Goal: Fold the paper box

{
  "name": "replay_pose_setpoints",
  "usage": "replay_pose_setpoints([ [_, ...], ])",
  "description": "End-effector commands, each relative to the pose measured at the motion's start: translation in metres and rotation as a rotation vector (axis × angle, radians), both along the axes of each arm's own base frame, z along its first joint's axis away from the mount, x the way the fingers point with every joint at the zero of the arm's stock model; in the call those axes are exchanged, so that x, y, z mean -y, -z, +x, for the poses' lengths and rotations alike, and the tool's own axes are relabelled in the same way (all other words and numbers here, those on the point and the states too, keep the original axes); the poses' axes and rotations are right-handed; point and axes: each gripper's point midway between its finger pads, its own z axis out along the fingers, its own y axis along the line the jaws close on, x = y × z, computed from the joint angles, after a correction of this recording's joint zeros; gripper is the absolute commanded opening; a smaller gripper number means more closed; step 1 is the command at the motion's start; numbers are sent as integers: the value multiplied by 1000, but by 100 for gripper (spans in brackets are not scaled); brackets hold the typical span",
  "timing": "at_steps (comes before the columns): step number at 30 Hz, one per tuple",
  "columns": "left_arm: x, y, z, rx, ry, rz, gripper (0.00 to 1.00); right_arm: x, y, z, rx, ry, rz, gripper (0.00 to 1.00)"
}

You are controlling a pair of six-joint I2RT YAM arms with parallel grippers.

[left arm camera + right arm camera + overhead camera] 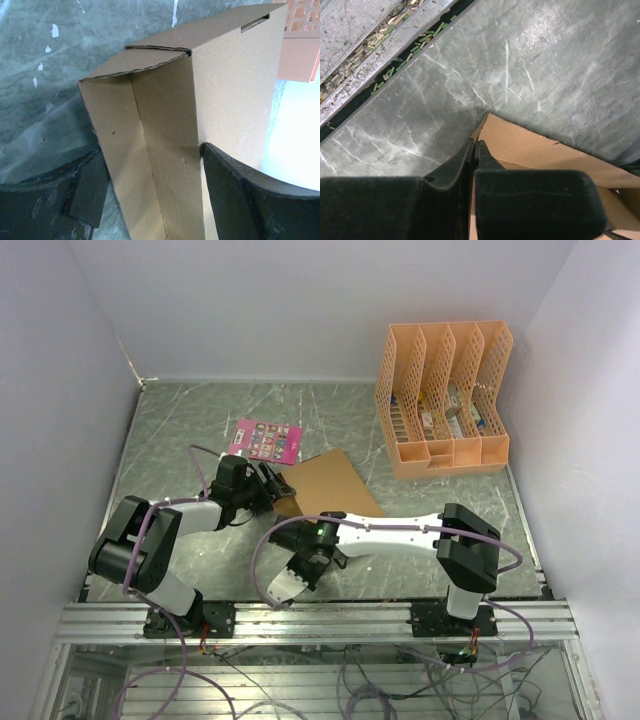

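A grey marbled bench (180, 420) sits between pale walls. The left fingers (82, 195) are spread wide and clasp the near end of the paper box (165, 150), one pad on each outer wall. The right fingers (520, 195) are pressed together, their tips at a corner of the box at mid-frame. The right arm crosses in front of the box. One orange organizer (445, 400) stands at upper right, and one pink card (265, 440) lies just above the box.

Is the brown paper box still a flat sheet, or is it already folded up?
Folded up: the left wrist view shows the paper box with walls standing around an empty hollow, one end still open.
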Motion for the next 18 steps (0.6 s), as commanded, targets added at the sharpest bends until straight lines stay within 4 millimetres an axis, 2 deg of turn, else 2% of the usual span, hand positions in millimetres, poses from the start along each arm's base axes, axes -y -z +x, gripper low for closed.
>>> replay_pose_setpoints([
  [1,-27,52,-27,-155,-20,152,79,5,2,1,-35,-33,-33,0],
  [9,-28,52,-26,-156,-19,155,79,12,0,-2,-63,-77,-43,0],
  [18,-30,54,-27,-161,-21,155,79,18,-6,4,-71,-86,-39,0],
])
